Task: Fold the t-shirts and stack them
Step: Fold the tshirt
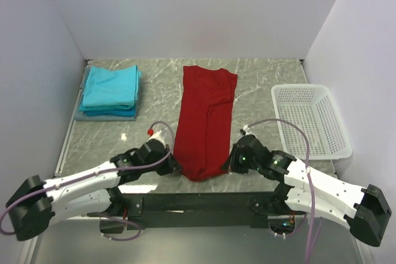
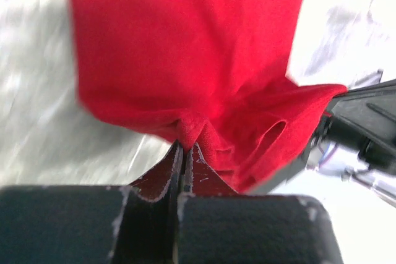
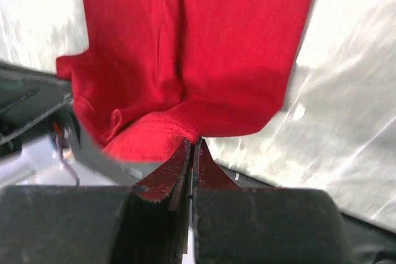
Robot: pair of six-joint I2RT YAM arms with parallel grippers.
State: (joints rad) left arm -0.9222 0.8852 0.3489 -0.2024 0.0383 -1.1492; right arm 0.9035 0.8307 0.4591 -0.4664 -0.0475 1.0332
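Note:
The dark red t-shirt (image 1: 206, 119) lies as a long strip down the middle of the marble table, its near end lifted and sagging between the two grippers. My left gripper (image 1: 175, 166) is shut on the near left corner of the red shirt (image 2: 192, 60). My right gripper (image 1: 229, 164) is shut on the near right corner of the red shirt (image 3: 198, 47). A stack of folded teal t-shirts (image 1: 111, 89) rests at the back left, far from both grippers.
A white plastic lattice basket (image 1: 311, 119) stands at the right edge of the table. White walls enclose the table on three sides. The black base rail (image 1: 198, 202) runs along the near edge below the shirt's held end.

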